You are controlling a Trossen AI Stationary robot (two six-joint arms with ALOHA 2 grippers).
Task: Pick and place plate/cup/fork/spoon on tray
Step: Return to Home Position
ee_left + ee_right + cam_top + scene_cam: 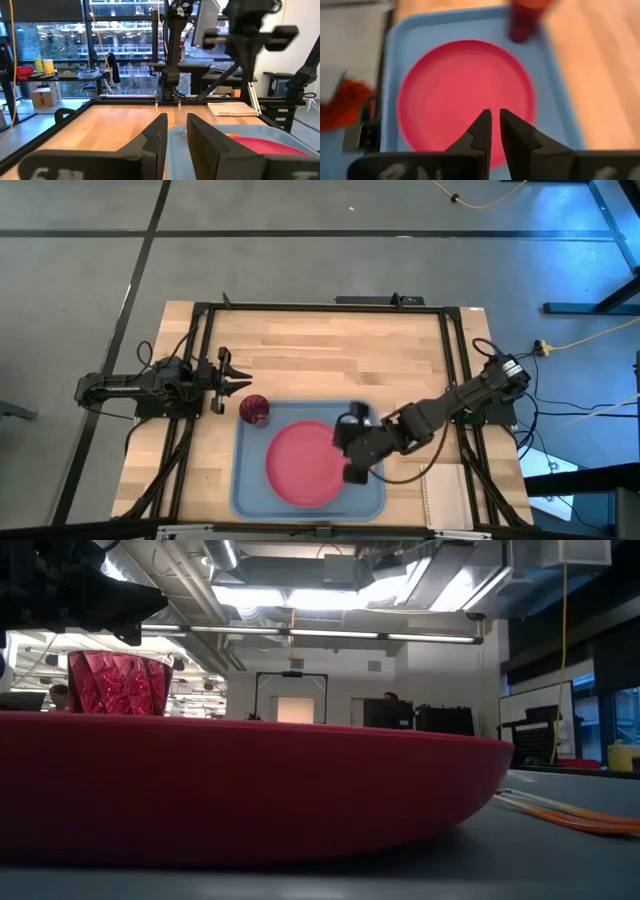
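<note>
The light blue tray (pixel 245 480) lies at the table's near middle. The pink-red plate (pixel 300 465) rests flat in it and fills the low view (pixel 250 790). The dark red cup (pixel 254 411) stands upright in the tray's far left corner. Thin orange handles (pixel 580 815) lie on the tray floor right of the plate. Which is the fork and which the spoon I cannot tell, and my right arm hides them from above. My right gripper (pixel 496 117) is slightly open and empty above the plate's right part. My left gripper (pixel 177 122) is slightly open and empty, left of the cup.
A white notepad (pixel 445 495) lies right of the tray at the near edge. Bare wood stretches across the table's far half (pixel 330 350). A dark frame runs around the table. My left arm (pixel 150 388) waits at the left edge.
</note>
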